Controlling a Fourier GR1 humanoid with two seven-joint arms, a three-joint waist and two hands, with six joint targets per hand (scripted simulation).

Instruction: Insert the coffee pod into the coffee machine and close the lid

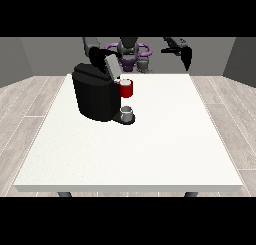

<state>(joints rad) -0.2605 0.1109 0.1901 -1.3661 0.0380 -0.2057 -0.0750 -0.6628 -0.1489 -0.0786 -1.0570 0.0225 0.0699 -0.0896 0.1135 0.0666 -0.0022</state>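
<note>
At view's right, hand [187, 57] raised, fingers hanging straight; view's-left hand [101, 54] over coffee machine [95, 95] lid, fingers indiscernible.

One camera is standing across the white table [150, 154], looking down toward the robot [129, 51] at twelve o'clock, fairly far.

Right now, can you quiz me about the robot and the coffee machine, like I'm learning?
1. True or false: the lid of the coffee machine stands open.
2. What colour is the holder sticking out at the machine's front? A green, B red, C yellow.
3. What sits on the machine's base under that holder?

Key
1. True.
2. B.
3. A small grey cup.
</note>
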